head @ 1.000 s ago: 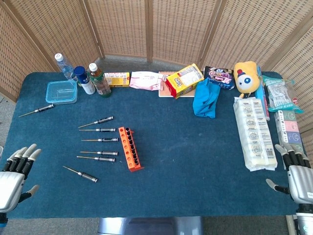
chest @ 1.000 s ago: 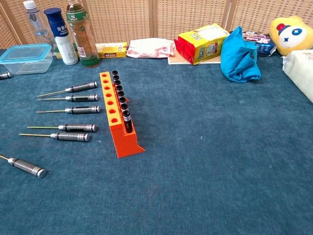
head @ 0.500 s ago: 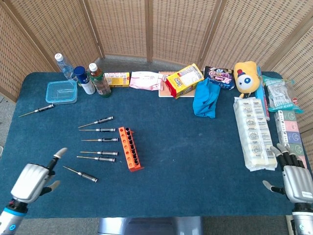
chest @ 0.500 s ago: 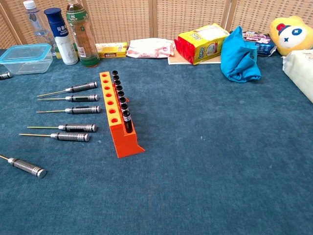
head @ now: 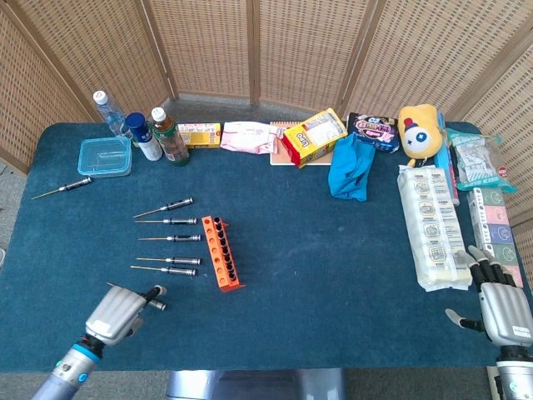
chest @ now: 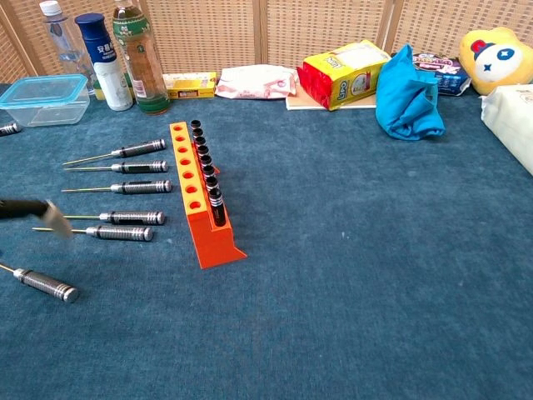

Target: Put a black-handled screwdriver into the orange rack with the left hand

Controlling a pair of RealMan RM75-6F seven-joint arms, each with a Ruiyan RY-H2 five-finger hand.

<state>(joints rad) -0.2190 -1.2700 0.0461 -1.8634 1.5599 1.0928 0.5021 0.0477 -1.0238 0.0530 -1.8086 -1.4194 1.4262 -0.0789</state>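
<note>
A: Where is the nearest screwdriver [chest: 46, 284]?
B: It lies flat on the tabletop [head: 333, 275], right at the left robot hand [head: 117, 312]. In the head view that robot hand covers most of it; only the tip of the shaft shows, and the butt of the handle at the fingertips [head: 156, 292].

A: Does the robot hand hold it?
B: No. Its back faces the camera, and the fingers point toward the rack. In the chest view only a blurred dark finger shows at the left edge, above the screwdriver.

A: And the rack [head: 221, 252]?
B: Beyond the left robot hand and a little to its right, standing on the tabletop. One row of holes is empty; the other holds dark handles.

A: Other screwdrivers?
B: Five more [head: 166, 236] lie side by side between the left robot hand and the rack's far end, handles toward the rack. One more [head: 62, 188] lies well apart, far ahead of the robot hand to its left, near a blue-lidded box [head: 105, 156] and three bottles [head: 141, 129].

A: The right robot hand [head: 500, 302]?
B: At the near right edge of the tabletop, holding nothing, fingers straight and thumb out to the side. Just beyond it lies a long white pack [head: 431, 226]. A blue cloth [head: 350, 167] and a yellow plush [head: 419, 127] sit along the far edge.
</note>
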